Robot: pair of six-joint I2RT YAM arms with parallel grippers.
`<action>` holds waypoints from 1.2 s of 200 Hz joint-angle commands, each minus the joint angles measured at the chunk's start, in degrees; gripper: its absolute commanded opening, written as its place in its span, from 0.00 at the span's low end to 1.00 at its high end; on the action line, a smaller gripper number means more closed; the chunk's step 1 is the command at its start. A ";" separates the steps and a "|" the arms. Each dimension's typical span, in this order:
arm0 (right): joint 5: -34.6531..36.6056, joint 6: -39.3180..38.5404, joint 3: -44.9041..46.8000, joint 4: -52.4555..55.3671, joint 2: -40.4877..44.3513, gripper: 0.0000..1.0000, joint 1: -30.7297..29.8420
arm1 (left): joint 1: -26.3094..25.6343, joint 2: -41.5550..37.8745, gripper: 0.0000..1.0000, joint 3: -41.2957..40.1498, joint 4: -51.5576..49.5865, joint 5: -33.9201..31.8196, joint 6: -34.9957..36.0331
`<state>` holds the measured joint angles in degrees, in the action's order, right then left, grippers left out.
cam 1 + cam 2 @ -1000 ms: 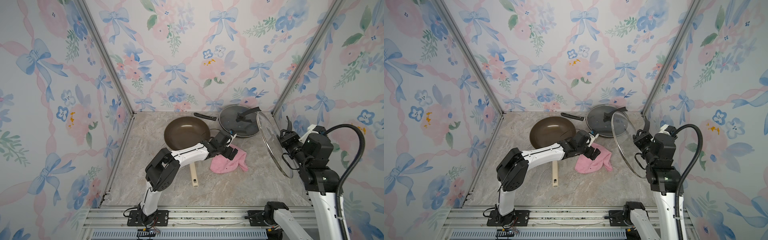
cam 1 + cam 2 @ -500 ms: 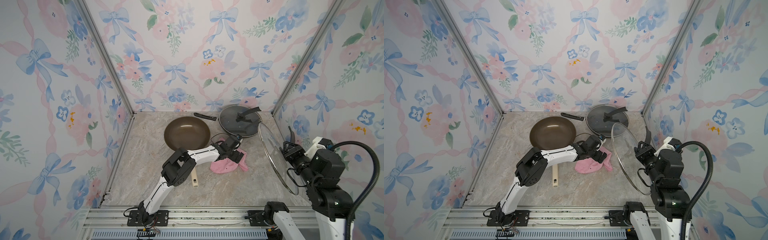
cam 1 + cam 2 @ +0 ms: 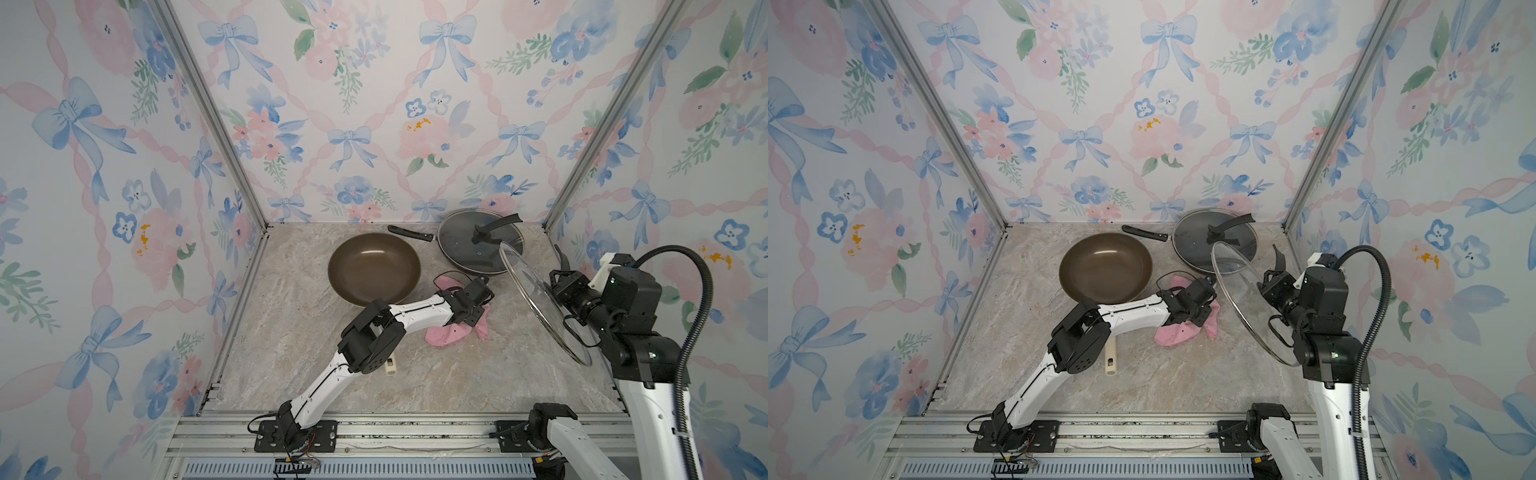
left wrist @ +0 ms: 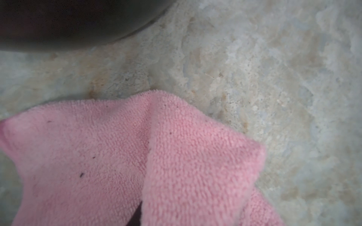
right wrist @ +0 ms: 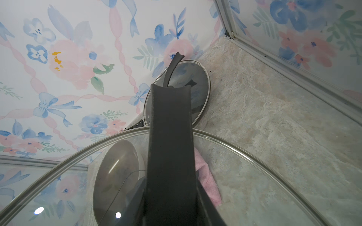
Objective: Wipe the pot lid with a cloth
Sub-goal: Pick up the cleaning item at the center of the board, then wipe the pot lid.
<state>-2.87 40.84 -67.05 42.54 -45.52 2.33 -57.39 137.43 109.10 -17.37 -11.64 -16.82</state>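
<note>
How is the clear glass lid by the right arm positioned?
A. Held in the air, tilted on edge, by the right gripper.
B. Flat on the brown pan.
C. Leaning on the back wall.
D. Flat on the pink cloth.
A: in both top views the glass lid stands tilted in the air, the right gripper shut on its black handle; the brown pan is uncovered.
</note>
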 commanded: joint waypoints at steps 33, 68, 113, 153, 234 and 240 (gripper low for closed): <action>-11.46 5.41 -1.25 -19.18 -5.22 0.24 2.35 | 0.85 -15.28 0.17 0.03 -2.11 -0.97 -0.69; -16.20 12.99 2.67 -28.81 -8.89 0.23 2.56 | 1.98 -28.00 0.16 -6.61 0.27 0.06 1.29; -21.61 23.78 8.17 -40.88 -11.53 0.23 2.24 | 4.29 -43.87 0.13 -19.47 8.15 2.81 2.38; -22.23 30.29 11.76 -47.53 -13.05 0.23 -3.09 | 6.30 -56.69 0.12 -35.81 23.59 4.38 4.41; -24.23 43.14 13.30 -70.17 -26.81 0.23 -18.97 | 5.77 -63.62 0.11 -47.84 34.01 18.40 13.54; -24.49 44.14 12.82 -72.23 -28.46 0.23 -19.74 | 5.07 -63.39 0.10 -47.76 34.07 19.47 15.10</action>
<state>-24.14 78.37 -50.61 -11.70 -70.74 -14.35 -50.33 74.30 61.67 12.84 0.95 -7.68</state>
